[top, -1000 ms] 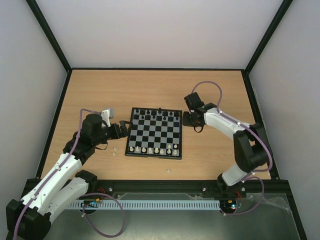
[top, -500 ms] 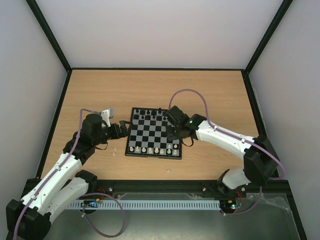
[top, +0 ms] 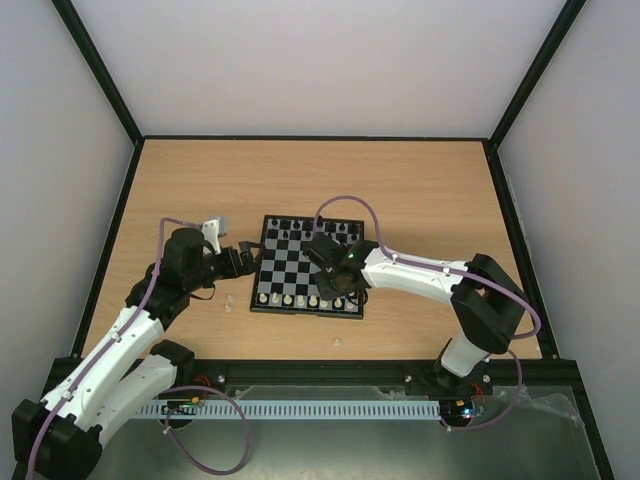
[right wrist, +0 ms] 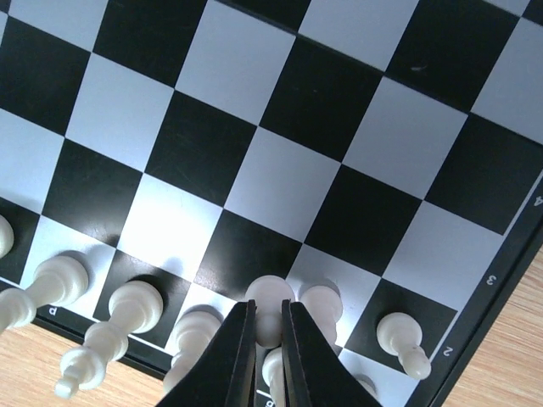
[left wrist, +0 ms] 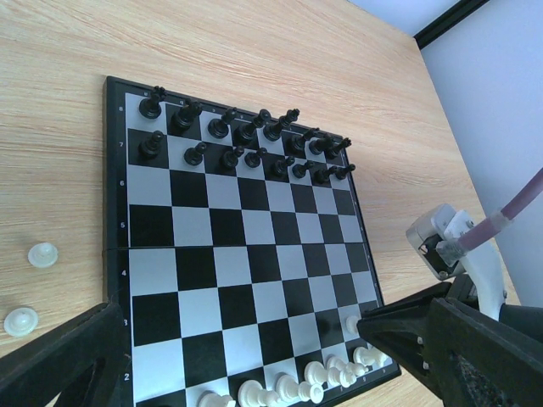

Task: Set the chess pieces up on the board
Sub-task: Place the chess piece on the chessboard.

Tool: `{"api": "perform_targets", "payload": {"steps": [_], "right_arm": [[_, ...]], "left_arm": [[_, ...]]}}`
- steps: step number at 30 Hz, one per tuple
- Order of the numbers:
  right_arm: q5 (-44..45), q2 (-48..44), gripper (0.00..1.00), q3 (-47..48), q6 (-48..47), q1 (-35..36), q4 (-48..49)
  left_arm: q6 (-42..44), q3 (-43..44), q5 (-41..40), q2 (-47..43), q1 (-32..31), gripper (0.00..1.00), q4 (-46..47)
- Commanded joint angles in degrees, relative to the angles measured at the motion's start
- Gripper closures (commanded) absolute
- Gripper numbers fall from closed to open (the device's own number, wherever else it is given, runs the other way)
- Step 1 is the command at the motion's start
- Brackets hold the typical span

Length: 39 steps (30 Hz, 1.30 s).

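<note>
Wood-grain counter point(top: 300, 180) carries the board point(top: 290, 262) flat, near its middle. Black pieces point(left wrist: 246, 140) stand in two rows along the board's 12 o'clock edge. White pieces point(top: 290, 299) stand along its 6 o'clock edge.

My right end effector point(right wrist: 269, 307) is over the board's 5 o'clock corner. Its fingers point(right wrist: 240, 356) are drawn almost together on a white pawn point(right wrist: 270, 291). The pawn's round base shows just past the fingertips, above the white rows. Other white men stand close on both sides. From the wrist view I cannot tell whether the pawn's base touches a square.

My left end effector point(left wrist: 242, 322) sits at the board's 9 o'clock edge, spread fully wide, with nothing between its fingers.

Two loose white pieces point(left wrist: 42, 253) lie on the counter off the board's 8 o'clock corner. One more loose piece point(top: 337, 343) lies on the counter at 6 o'clock, apart from the frame.
</note>
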Motion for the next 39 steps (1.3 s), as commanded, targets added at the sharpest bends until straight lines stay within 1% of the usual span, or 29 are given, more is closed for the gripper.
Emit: {"api": "perform_targets", "payload": {"steps": [1,14,21,34,39], "right_arm": [[0.4,1.3,0.92,2.1,0.7,0.6,-2.3],[0.1,4.2,0.91,3.0,1.0,1.8,-1.7],[0.1,4.8,0.87,3.1,1.2,1.9,-1.4],[0.2,5.8,0.86,3.6,1.1,1.9,-0.8],[0.5,5.8,0.85,3.9,1.3,1.9,-1.1]], "left_arm": [[0.0,0.3,-0.3,-1.1,-0.3,0.01,-0.5],[-0.2,0.0,-0.3,-1.7,-0.3,0.01,-0.5],[-0.2,-0.3,-0.3,-1.9,-0.3,0.01,-0.5],[-0.2,-0.6,-0.2,-2.0,-0.3,0.01,-0.4],[-0.1,-0.6,-0.2,-2.2,-0.3,0.01,-0.5]]}}
